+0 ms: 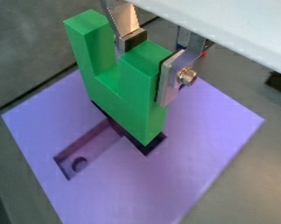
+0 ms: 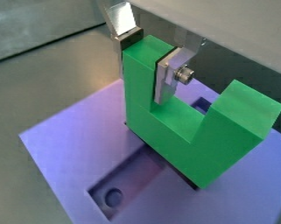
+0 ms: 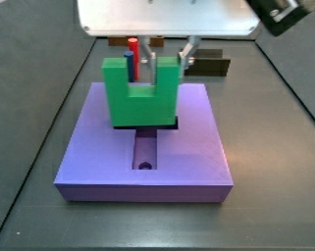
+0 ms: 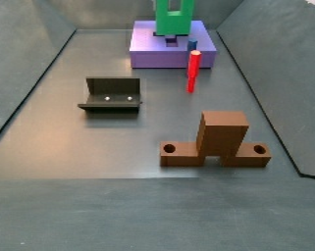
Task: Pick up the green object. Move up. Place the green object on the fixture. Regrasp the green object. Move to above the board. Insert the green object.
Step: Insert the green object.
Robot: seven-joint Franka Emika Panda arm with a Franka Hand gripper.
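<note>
Grey floor surrounds the board [image 3: 144, 147], where your gripper [image 1: 153, 56] clamps one prong of the green block [image 3: 136, 96], prongs up, base at the cross recess. If the base sits slightly askew, pushing down could jam it or twist it between the fingers [image 2: 168, 77].

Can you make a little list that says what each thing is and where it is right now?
pincer: over the board, shut on one prong of the green block
green block: upright, prongs up, base just over the board's recess
board: purple slab, one round hole showing in its recess
fixture: dark holder on the floor, nothing in it
red peg: standing beside the board
brown stand: on the floor, away from the board
</note>
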